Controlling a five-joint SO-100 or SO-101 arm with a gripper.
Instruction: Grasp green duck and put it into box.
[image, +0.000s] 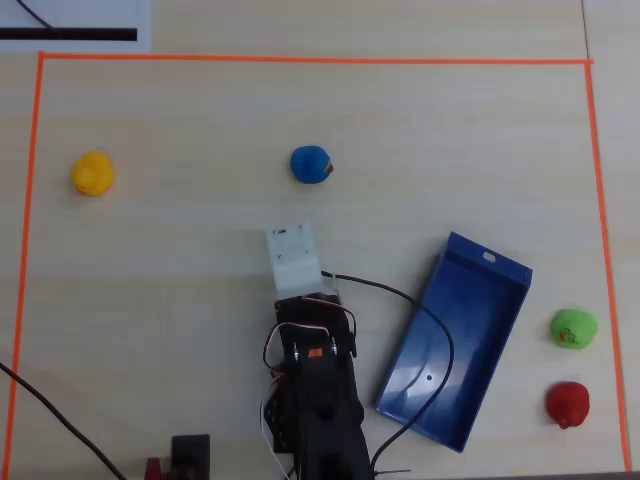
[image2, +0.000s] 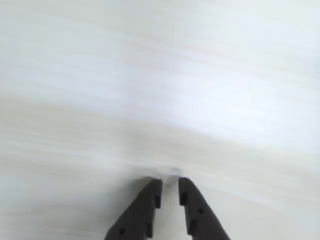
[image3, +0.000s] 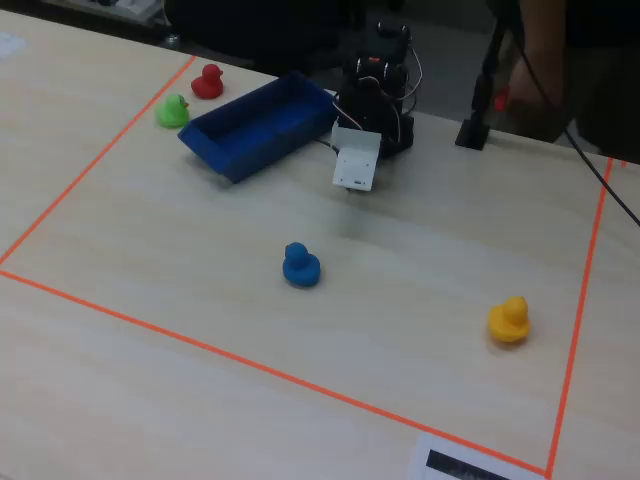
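- In the wrist view the gripper (image2: 170, 186) points down at bare table (image2: 160, 90); its fingers (image2: 145, 210) stand nearly together with a narrow gap, holding nothing.
- In the overhead view the green duck (image: 574, 329) sits near the right tape line (image: 605, 250), just right of the box (image: 455, 340), apart from it.
- The red duck (image: 568, 403) is just below the green one.
- The blue duck (image: 311, 164) lies above the arm (image: 315, 390); the yellow duck (image: 92, 173) is far left.
- The box is empty and set at a slant.
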